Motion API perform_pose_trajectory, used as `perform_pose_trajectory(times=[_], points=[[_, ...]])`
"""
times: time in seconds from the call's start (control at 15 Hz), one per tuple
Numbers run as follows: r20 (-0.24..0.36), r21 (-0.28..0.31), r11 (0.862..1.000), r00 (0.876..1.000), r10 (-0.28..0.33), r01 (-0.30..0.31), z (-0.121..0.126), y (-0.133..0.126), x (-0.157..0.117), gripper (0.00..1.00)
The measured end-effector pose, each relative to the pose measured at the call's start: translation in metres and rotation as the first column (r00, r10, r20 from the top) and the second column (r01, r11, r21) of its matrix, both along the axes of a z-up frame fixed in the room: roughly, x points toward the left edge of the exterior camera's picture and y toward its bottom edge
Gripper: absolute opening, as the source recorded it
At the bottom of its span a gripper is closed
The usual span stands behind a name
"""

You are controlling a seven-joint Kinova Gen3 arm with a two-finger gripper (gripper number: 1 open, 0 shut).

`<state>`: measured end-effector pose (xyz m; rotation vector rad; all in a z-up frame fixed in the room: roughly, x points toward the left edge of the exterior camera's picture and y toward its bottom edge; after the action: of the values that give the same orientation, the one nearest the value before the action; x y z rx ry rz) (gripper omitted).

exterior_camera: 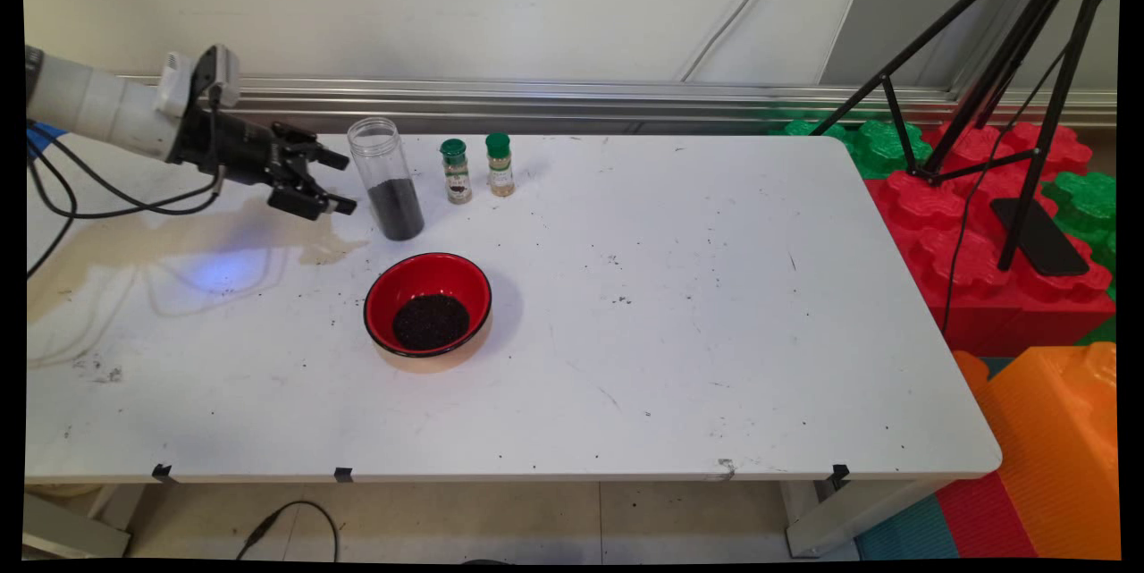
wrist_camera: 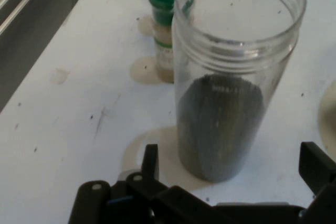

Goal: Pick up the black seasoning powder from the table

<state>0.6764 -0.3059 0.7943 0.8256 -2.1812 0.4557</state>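
Black claw (exterior_camera: 332, 184) hangs just above the desk (exterior_camera: 679, 305) near its far-left part, fingers spread apart, w/ nothing between them. It points at a clear jar (exterior_camera: 386, 178), which stands upright just beside the fingertips, not touching. Jar has no lid and is filled approx. to the middle w/ dark grains. In the hand view the jar (wrist_camera: 233, 77) stands between the two fingers, a bit beyond their tips.

Two small spice bottles w/ green caps stand upright next to the jar, along the far edge: both w/ pale content. They are near each other but apart.

A red bowl (exterior_camera: 428, 303) w/ black rim sits toward the near edge from the jar, apart from it, w/ a heap of dark grains inside. Small dark specks lie scattered on the desk.
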Motion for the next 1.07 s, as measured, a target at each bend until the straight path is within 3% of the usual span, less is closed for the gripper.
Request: perform_pose_trajectory(times=[0.47,1.07], points=[[-0.075,-0.066,0.997,0.996,-0.056,0.051,-0.034,-0.019,-0.014,1.0],[-0.141,-0.124,0.991,0.987,-0.074,0.057,-0.065,-0.033,-0.023,1.0]])
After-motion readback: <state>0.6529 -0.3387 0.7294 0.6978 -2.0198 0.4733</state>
